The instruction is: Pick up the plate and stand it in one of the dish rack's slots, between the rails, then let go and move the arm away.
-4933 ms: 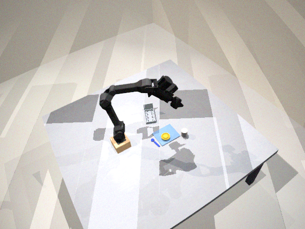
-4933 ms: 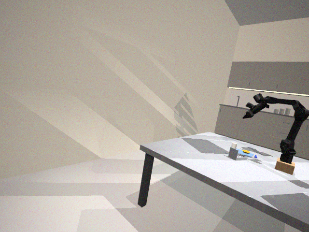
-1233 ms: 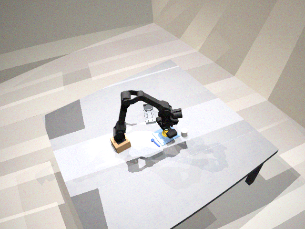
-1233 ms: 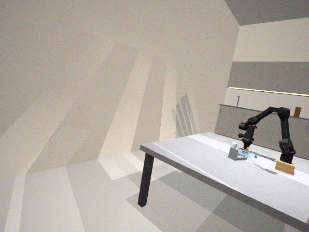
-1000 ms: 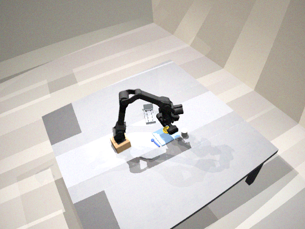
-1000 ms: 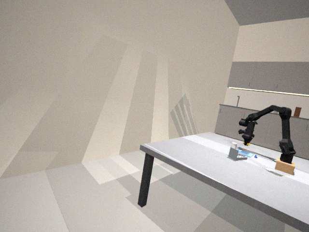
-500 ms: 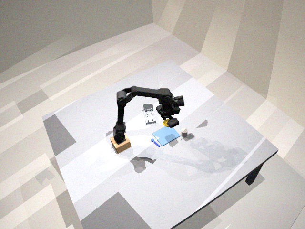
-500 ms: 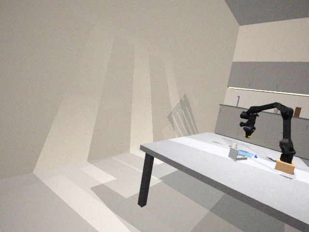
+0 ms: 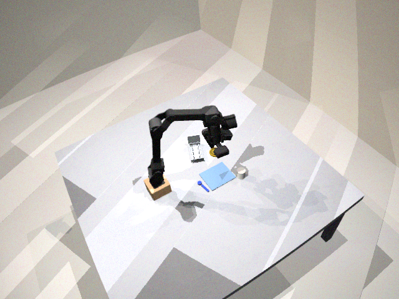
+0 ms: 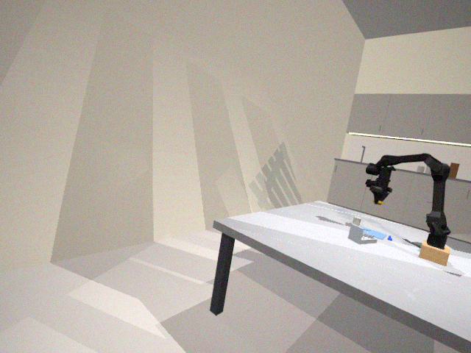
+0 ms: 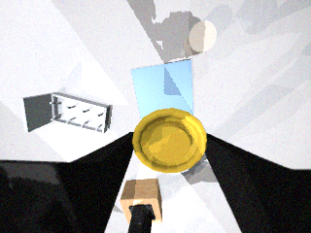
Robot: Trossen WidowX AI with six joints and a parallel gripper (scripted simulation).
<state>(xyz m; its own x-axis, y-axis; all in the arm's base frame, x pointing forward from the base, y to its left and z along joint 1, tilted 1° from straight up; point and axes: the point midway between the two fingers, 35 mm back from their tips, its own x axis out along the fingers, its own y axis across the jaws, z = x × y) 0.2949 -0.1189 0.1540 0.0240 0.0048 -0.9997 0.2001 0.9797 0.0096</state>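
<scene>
A: State the condition of the fingers [image 9: 216, 150] [image 10: 378, 201].
B: Pinching the yellow plate [image 9: 212, 152] [image 10: 380, 202] [image 11: 170, 141] by opposite sides of its rim. The plate is raised above the worktop [image 9: 206, 232] [image 10: 288, 235] [image 11: 272, 146].
A: Locate the plate relative to the dish rack [image 9: 203, 159] [image 10: 357, 236] [image 11: 108, 118].
B: Beside the rack and higher than it, not over the slots.
A: Which relation governs the next move?
B: Plate face to slot. In the wrist view the disc lies broad face towards the camera, across the fingers. I judge that it must be turned on edge, in line with a slot, before lowering; otherwise it may land on the rails.
A: Surroundings?
B: Near the rack, a light blue board [image 9: 217, 175] [image 10: 374, 232] [image 11: 160, 89]; beside that board, a blue spoon [image 9: 203, 186] [image 10: 389, 237]. Grey cabinets [image 10: 407, 118] hang beyond the rack.
</scene>
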